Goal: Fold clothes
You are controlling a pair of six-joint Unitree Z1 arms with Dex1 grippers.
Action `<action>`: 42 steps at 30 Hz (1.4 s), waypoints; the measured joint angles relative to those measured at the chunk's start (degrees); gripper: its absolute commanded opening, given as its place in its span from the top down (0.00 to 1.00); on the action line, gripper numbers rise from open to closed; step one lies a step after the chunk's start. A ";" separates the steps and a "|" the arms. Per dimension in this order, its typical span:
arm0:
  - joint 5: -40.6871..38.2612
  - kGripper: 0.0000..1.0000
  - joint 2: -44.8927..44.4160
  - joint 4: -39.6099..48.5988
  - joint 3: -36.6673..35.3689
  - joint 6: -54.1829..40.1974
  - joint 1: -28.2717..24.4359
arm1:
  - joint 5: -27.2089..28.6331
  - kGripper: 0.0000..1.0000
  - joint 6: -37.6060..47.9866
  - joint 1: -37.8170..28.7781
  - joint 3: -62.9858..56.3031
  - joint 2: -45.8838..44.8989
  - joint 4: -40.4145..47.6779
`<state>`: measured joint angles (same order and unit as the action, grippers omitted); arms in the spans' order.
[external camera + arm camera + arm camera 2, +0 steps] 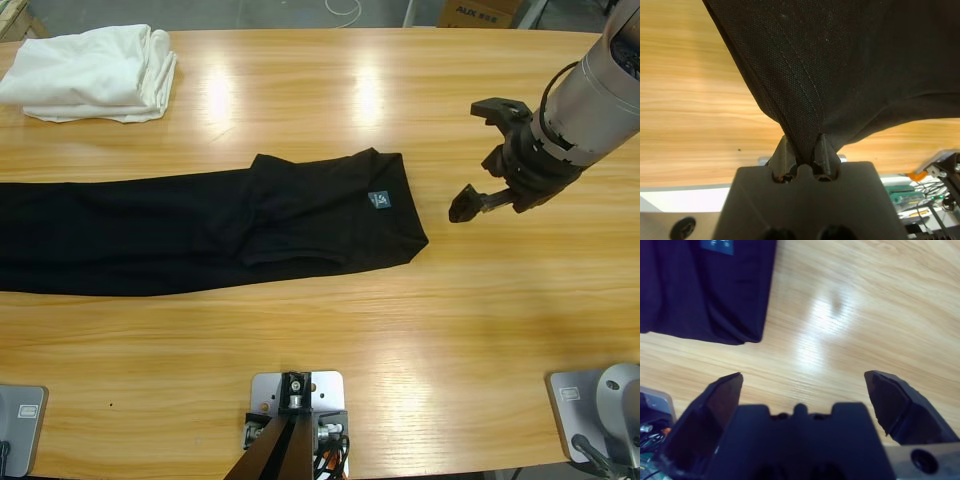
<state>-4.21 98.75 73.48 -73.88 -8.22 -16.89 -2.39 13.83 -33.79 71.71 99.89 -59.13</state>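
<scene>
Two black jaws of the left gripper (802, 155) are pressed together on a pinch of the black trousers, the dark woven cloth rising from between them in a taut fold with a double line of stitching running up it. The left wrist view shows this cloth filling most of the frame above the jaws, with the wooden bench (330, 340) beneath it. The left gripper itself does not show in the high view.

The right gripper (805, 390) has its jaws spread wide with nothing between them, only bare wood ahead. In the high view it hangs over the bench just to the right of the trousers' near end, apart from the cloth, and its silver-grey arm (600, 85) comes in from the upper right corner.

The trousers lie folded into a long dark band across the left and middle of the bench, running off the left edge of the high view. Their right end is a blunt, slightly angled edge, and a layer is folded over there with a diagonal crease. A small blue-grey waist label (379, 201) sits face up near that end; the right wrist view catches the same label and the trousers' corner at its upper left.

A folded white cloth (95, 72) rests at the far left corner of the bench, well apart from the trousers. Beyond the far edge a cardboard box (478, 12) stands on the floor.
</scene>
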 measured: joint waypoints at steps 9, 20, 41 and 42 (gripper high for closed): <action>-8.70 1.00 -1.33 3.66 -13.25 11.81 25.36 | -0.56 0.00 0.00 0.52 -2.61 -0.05 1.90; -16.10 1.00 10.56 11.17 -42.92 19.93 50.36 | -0.59 0.00 0.00 2.60 -3.32 -0.04 3.85; -23.90 1.00 35.19 13.06 -75.75 23.10 61.98 | -1.75 0.00 -0.23 4.11 -4.64 1.09 6.41; -24.10 1.00 35.91 13.06 -75.76 23.13 62.28 | -1.75 0.00 -0.24 4.11 -4.64 1.23 6.44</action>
<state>-28.31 134.66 86.54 -149.64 14.91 45.39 -4.14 13.59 -29.68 67.07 101.12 -52.69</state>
